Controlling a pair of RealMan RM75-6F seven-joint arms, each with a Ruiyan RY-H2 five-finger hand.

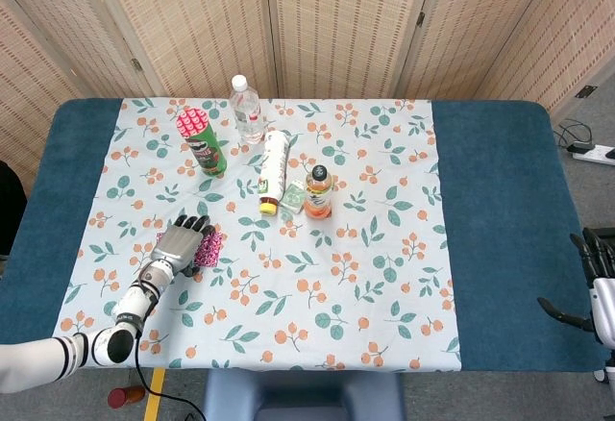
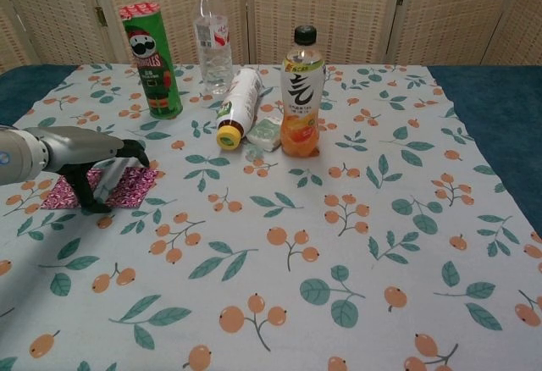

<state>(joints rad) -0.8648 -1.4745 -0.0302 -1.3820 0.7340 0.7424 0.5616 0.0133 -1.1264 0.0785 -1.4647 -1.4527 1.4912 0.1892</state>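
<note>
At lower left, the left hand [image 2: 93, 163] rests spread on the pink packet [image 2: 127, 186], seemingly ungripped; behind stands a Pringles can [image 2: 151, 59].

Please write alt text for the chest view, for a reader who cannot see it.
The left hand reaches in from the left, fingers spread over a pink patterned packet on a floral tablecloth. Behind stand a green chips can, a clear water bottle and an orange drink bottle.
</note>
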